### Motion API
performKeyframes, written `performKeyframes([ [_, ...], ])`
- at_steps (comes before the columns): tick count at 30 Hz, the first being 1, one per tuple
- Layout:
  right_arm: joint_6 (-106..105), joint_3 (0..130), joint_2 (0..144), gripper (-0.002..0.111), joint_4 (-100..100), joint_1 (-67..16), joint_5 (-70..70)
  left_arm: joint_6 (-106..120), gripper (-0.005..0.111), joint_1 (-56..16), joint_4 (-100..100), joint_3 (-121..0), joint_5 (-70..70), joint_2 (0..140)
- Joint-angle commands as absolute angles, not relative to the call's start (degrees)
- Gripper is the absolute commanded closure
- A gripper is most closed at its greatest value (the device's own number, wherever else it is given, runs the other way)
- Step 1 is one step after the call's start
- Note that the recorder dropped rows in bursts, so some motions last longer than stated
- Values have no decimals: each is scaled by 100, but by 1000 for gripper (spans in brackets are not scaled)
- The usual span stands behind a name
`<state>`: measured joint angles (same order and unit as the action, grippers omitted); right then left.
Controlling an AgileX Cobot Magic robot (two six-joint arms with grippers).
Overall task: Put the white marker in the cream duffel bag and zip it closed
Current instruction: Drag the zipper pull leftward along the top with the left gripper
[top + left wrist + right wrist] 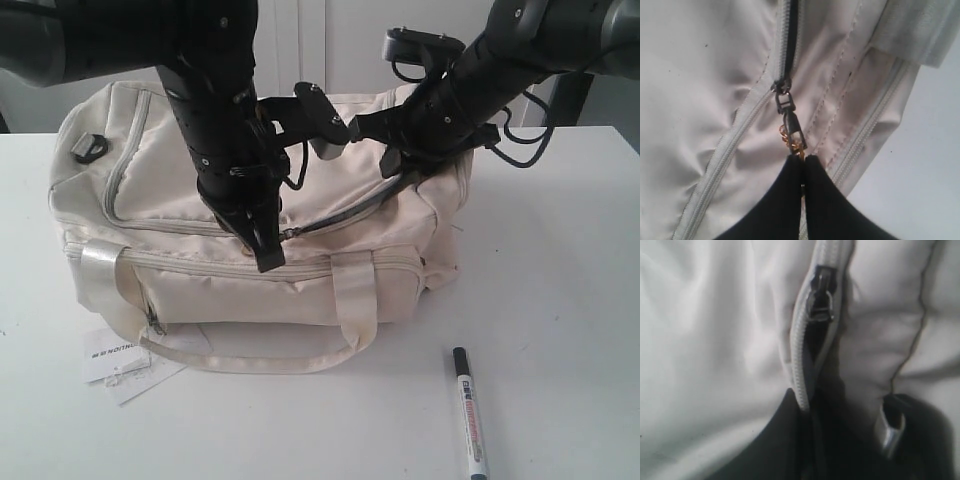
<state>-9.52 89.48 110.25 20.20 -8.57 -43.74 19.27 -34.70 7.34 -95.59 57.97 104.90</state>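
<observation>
From where the room camera looks, the cream duffel bag (200,200) sits on the white bench (560,250), left of the middle, with a paper tag (125,370) poking out at its near left corner. The left pincer (268,255) comes down onto the bag's top close to the near edge, and the right pincer (402,180) presses in at the bag's right end, where the top zipper runs out. The white marker (470,410) lies flat on the bench at the near right, black cap pointing away. It is outside the bag and well apart from both pincers, nearer the right one. On the left wrist camera, the left pincer (803,159) has its black fingers together, clamped on the end of the zipper pull (792,131). The slider (781,90) sits just beyond, with dark open track on its far side and closed teeth on the pincer's side. On the right wrist camera, which is blurred, the right pincer (807,407) is also closed, and the bag's grey zipper edge (801,365) runs down between its fingers, seemingly nipped there. A second slider (821,305) shows just beyond.
</observation>
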Motion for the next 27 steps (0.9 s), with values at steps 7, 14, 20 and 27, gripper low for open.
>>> performKeyframes([
  [7,-1048,8953,10974,108,1694,-797,-4172,1779,107,-3496,1087,-9544,6616,10394],
  [14,-1036,8953,10974,108,1535,-797,-4204,1779,107,-3496,1177,-9544,6759,10394],
  [20,-1036,8953,10974,108,1535,-797,-4204,1779,107,-3496,1487,-9544,6971,10394],
  [27,-1036,8953,10974,108,1535,-797,-4204,1779,107,-3496,1745,-9544,6996,10394],
])
